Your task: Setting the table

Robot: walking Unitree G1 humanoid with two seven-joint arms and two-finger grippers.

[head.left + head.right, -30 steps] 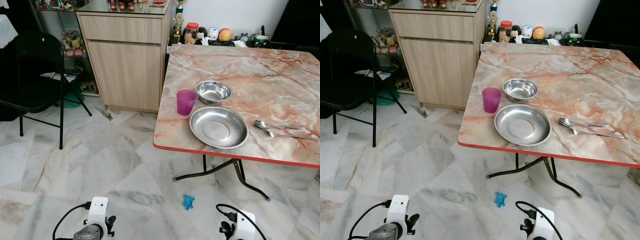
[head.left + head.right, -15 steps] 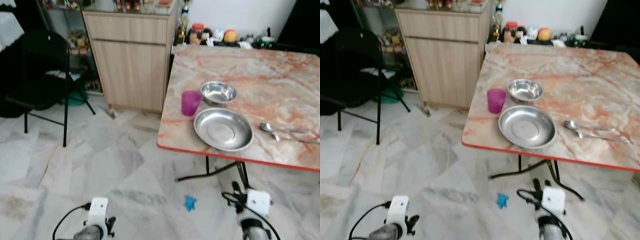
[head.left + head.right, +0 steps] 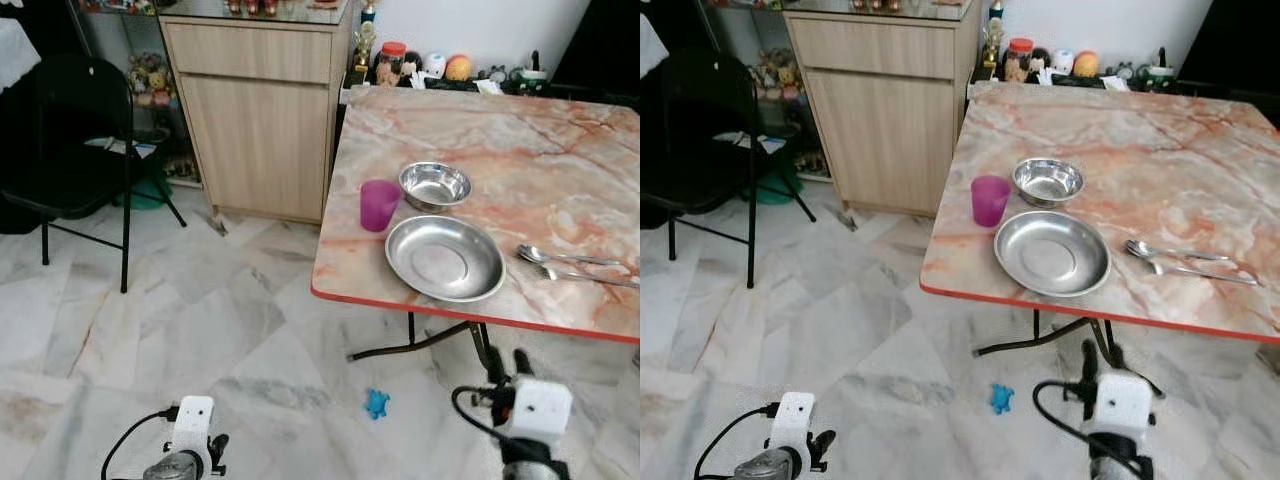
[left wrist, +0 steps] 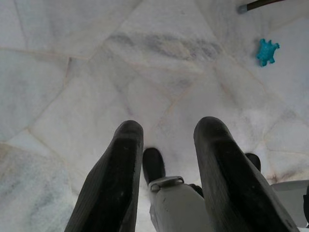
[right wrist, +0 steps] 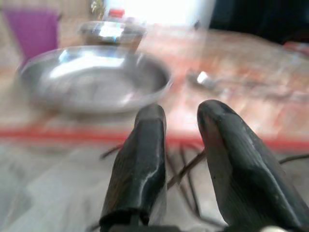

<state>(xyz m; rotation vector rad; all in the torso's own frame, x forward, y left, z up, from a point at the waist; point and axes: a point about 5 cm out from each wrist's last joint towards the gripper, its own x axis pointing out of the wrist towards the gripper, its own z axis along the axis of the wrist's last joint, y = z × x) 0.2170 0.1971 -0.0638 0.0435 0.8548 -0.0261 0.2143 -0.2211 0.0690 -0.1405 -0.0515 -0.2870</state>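
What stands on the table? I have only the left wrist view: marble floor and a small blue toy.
Observer: A large steel plate lies near the table's front edge, a smaller steel bowl behind it.
Operator: Is there a cup?
Observer: Yes, a purple cup stands upright left of the plate.
Operator: Where is the right gripper?
Observer: The right gripper is low before the table's edge, open, pointing toward the plate.

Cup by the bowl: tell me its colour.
The cup is purple, clearest in the left eye view, standing on the table beside the bowl.
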